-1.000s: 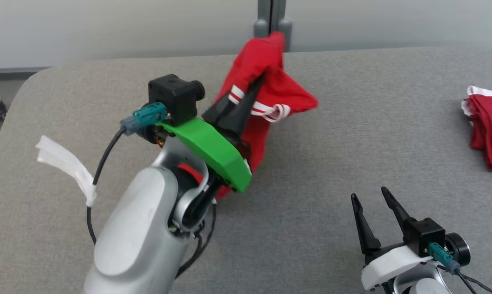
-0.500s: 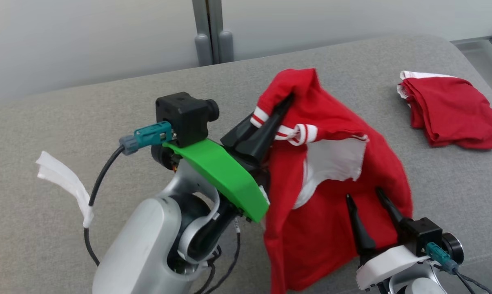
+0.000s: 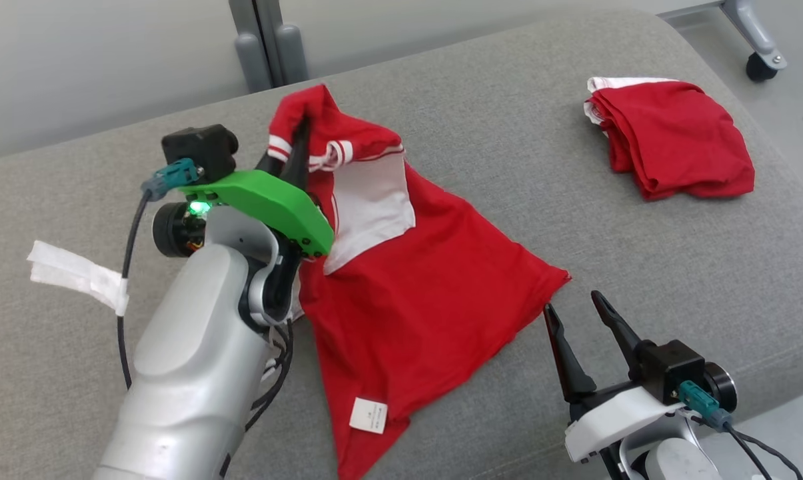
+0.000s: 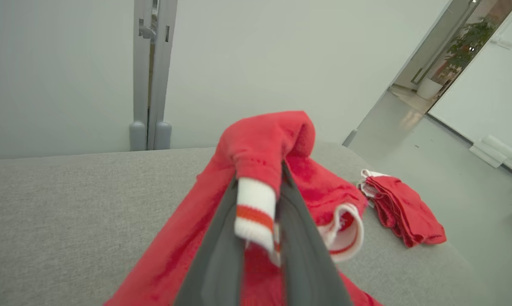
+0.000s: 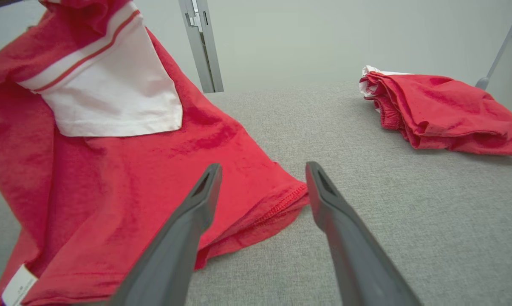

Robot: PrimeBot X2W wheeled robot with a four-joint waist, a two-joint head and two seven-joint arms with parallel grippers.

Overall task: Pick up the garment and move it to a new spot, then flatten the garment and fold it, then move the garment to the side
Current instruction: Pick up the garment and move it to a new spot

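I am holding the garment [image 3: 428, 293] by one striped sleeve cuff [image 4: 256, 208] with the left fingers [image 3: 298, 150], which are clamping it and carrying that end above the desk [image 3: 574, 220], at the far left. From there the red cloth is spreading down and toward me, so its long axis is running from the raised cuff to the near edge, where the white label [image 3: 368, 415] is showing. The right fingers [image 3: 558, 340] are standing wide apart and are gripping nothing. The free hem corner [image 5: 296, 197] is lying just in front of them, a little to their left, touching the desk. So the right arm is the nearer one for taking this corner, I think. Another folded red garment [image 3: 674, 147] is resting well apart, at the far right.
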